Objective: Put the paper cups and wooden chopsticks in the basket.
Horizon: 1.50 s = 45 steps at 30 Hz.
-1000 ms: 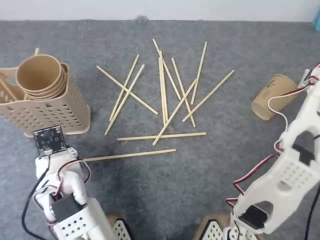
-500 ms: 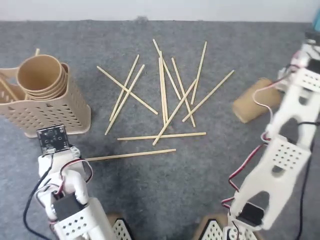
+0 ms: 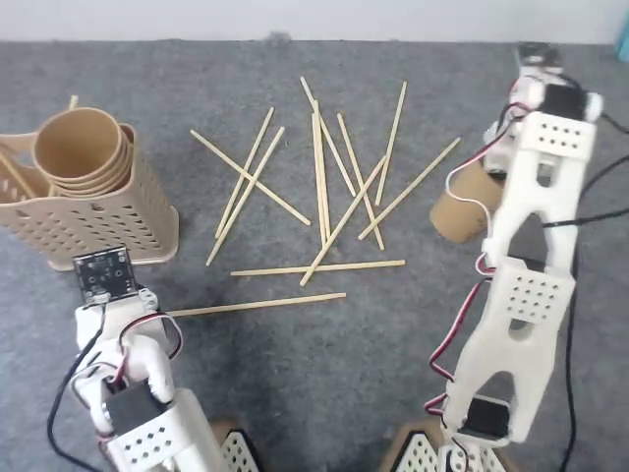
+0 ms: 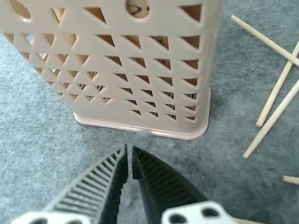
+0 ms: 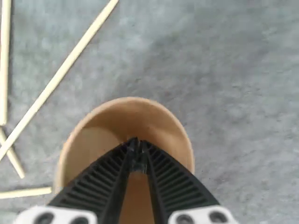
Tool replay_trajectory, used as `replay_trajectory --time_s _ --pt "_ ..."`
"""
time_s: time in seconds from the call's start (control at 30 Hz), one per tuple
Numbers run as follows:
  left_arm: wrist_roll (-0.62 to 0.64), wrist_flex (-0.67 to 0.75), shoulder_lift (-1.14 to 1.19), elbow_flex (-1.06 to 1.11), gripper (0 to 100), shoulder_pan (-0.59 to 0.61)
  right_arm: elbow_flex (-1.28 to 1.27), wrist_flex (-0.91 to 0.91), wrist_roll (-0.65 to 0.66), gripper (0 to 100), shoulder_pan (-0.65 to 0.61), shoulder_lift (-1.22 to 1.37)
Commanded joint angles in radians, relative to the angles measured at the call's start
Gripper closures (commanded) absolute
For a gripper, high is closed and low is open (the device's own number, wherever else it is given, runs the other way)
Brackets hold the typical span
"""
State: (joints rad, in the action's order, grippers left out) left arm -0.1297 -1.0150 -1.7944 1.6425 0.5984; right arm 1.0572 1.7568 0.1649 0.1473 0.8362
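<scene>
Right arm (image 3: pixel 539 187) swung inward; paper cup (image 3: pixel 458 212) dragged toward chopsticks (image 3: pixel 324 187).

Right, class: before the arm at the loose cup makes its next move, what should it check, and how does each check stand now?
1. Right gripper at the cup: ok, tips at its mouth.
2. Firm hold on the cup: cannot tell; the fingers are shut.
3. Basket upright: ok.
4. Left gripper clear of the drop: cannot tell; it sits shut, close beside the basket.
5. Path to the basket: not ok at ground level, chopsticks lie between, so probably lift first.
</scene>
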Motion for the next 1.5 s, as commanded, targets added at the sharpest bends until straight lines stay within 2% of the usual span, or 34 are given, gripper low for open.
replay_trajectory --time_s 0.0,0.4,0.63,0.93,1.03,1.1,1.13,1.27,1.47 --pt "-0.009 0.023 -0.025 -0.008 99 -0.006 -0.061 0.044 -0.041 99.0 -0.042 -0.137" --pt "-0.049 0.025 -0.025 -0.008 99 -0.006 -0.394 0.036 -0.048 98.7 -0.09 -0.639" --pt "-0.049 0.021 -0.025 -0.005 87 -0.006 -0.497 0.024 -0.026 82.7 -0.074 -0.72" --pt "-0.049 0.02 -0.025 0.001 86 -0.006 -0.686 -0.226 -0.011 83.2 -0.047 -0.572" --pt "-0.049 0.02 -0.025 0.001 86 -0.006 -0.697 -0.26 -0.011 89.8 -0.025 -0.504" --pt "-0.049 0.02 -0.025 0.001 86 -0.006 -0.697 -0.26 -0.011 98.7 -0.01 -0.472" --pt "-0.049 0.02 -0.025 0.001 86 -0.006 -0.697 -0.257 -0.011 99.7 -0.001 -0.464" --pt "-0.049 0.02 -0.025 0.001 86 -0.006 -0.695 -0.182 -0.008 98.8 0.013 -0.501" --pt "-0.049 0.02 -0.025 0.001 86 -0.006 -0.695 0.012 -0.017 99.0 -0.025 -0.71"
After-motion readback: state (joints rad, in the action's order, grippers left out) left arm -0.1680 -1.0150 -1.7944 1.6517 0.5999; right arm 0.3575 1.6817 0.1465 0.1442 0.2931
